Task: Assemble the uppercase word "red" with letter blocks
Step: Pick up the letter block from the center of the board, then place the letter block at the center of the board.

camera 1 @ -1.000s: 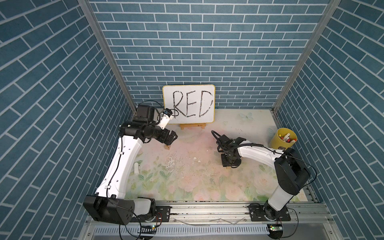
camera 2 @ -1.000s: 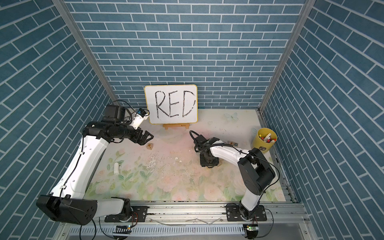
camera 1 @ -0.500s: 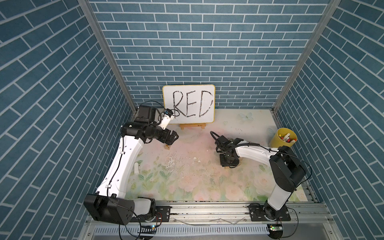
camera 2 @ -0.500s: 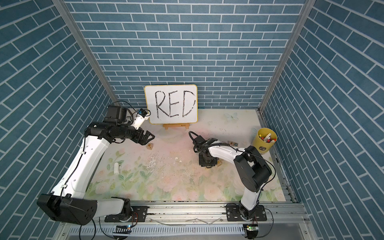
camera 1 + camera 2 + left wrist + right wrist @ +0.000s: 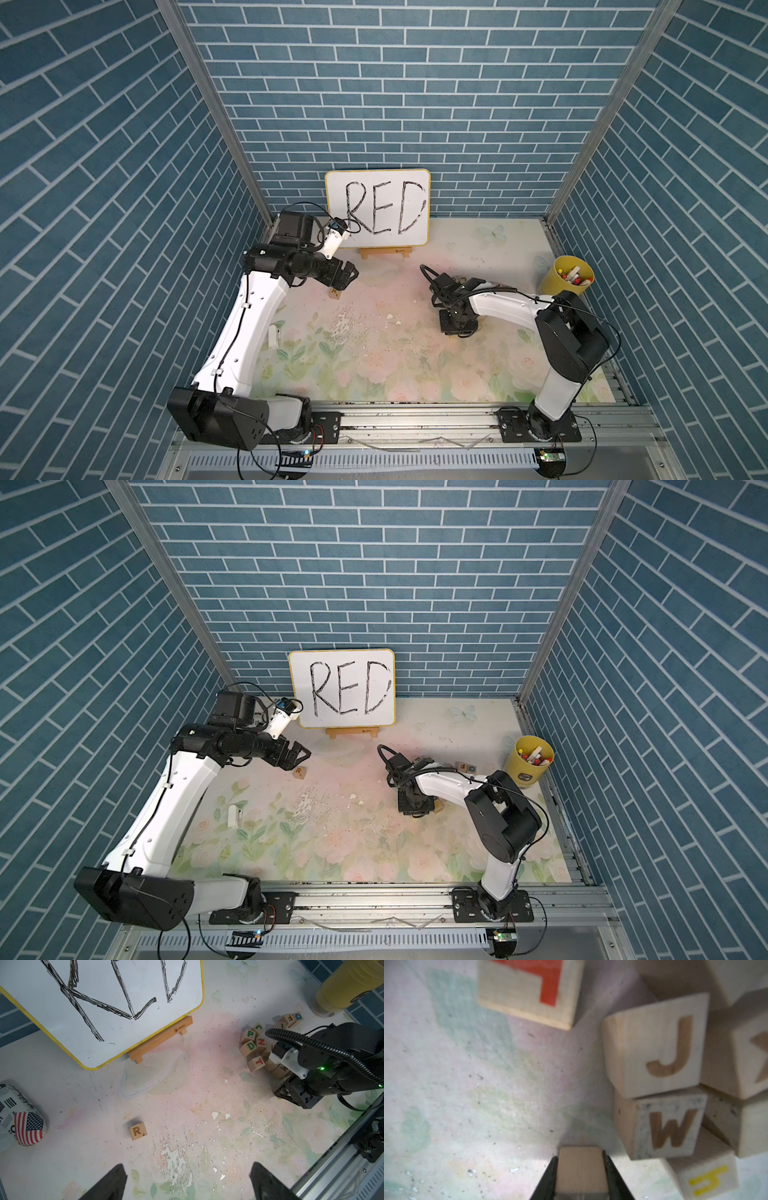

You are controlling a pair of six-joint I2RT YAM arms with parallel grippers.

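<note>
Right pincer (image 5: 580, 1174): now clenched on a plain-faced block (image 5: 581, 1167), at the lower edge of the right wrist view. A second ago the jaws stood wider; they have since drawn in tight on the wood. The letter on this block is hidden, so whether it is E or D I cannot tell.

Pile of blocks (image 5: 262, 1047), right of centre in the left wrist view: green D (image 5: 250, 1046) shows at its near edge, with P, N, T around it. No E seen. J (image 5: 656, 1045) and W (image 5: 669, 1126) sit just beside the held block.

R block (image 5: 137, 1130): alone on the bench (image 5: 374, 374), centre-left, well apart from the pile.

Left pincer (image 5: 187, 1184): released, jaws wide, hovering near the R block and holding nothing. It has barely shifted over the last second.

Board (image 5: 377, 208) reading RED stands at upper centre in both top views.

Judgement: the block looks just gripped; next comes a quick release, not yet the carry to R's right. Neighbours near the held block may get dragged.
</note>
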